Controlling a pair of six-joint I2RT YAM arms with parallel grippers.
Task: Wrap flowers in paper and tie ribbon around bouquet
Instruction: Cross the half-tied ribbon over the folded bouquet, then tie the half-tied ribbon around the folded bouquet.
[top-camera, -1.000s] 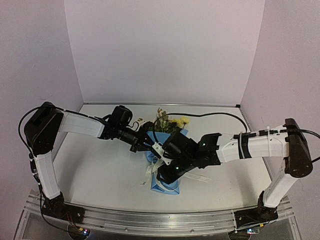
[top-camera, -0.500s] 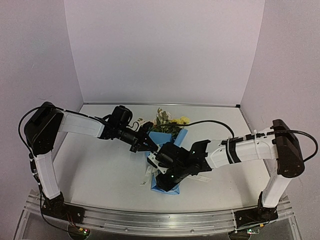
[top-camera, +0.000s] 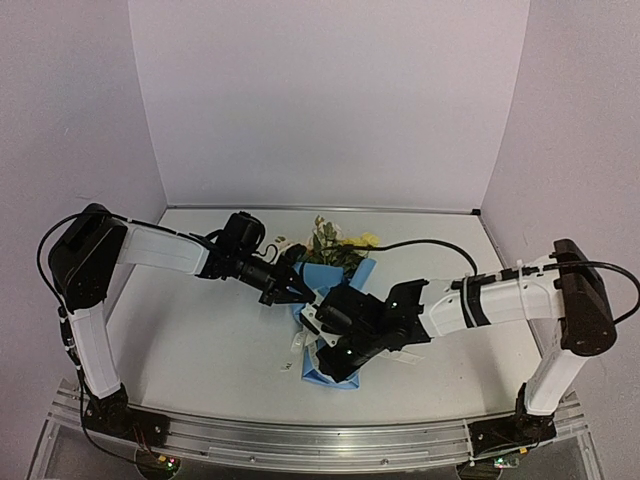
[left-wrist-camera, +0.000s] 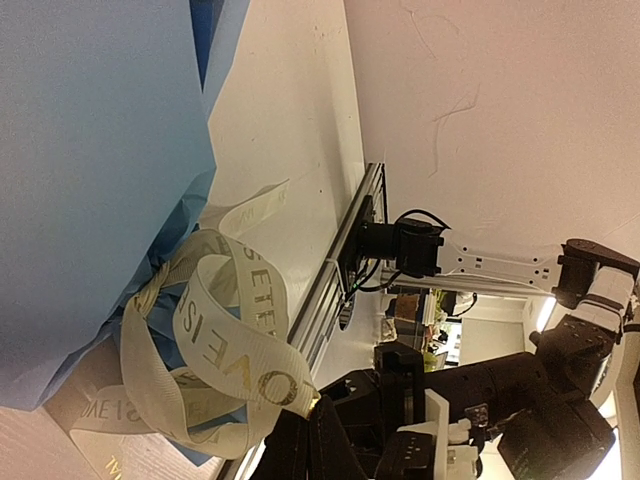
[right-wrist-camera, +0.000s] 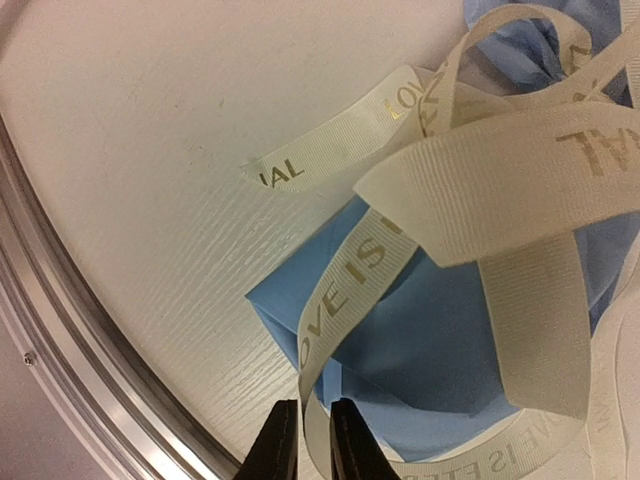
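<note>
**A:** What's different from 1 second ago?

**B:** The right end effector (right-wrist-camera: 307, 422) has slid left and nearer along the bouquet (top-camera: 335, 372). Its jaws have drawn in from partly apart to a narrow slit. In its wrist view a strand of the ribbon (right-wrist-camera: 480, 190) runs into that slit, so I judge it is pinching the ribbon.

**A:** And the other arm?

**B:** The left end effector (top-camera: 293, 291) hasn't budged. It is closed tight at the far-left side of the paper (right-wrist-camera: 440, 350). Whether it grips paper, ribbon or nothing, I cannot tell.

**A:** Where does everything lie?

**B:** In the middle of the worktop (top-camera: 200, 330). The flowers (top-camera: 335, 245) poke out at the far end and the blue paper is wrapped round the stems. The ribbon sits in loose loops over the near half, with free tails lying flat on both sides of it.

**A:** So for the task?

**B:** Wrapping looks done, but the tie isn't. With 1 strand caught, drawing it through a loop seems the step in hand. The loops are slack, so nothing looks knotted yet.
</note>
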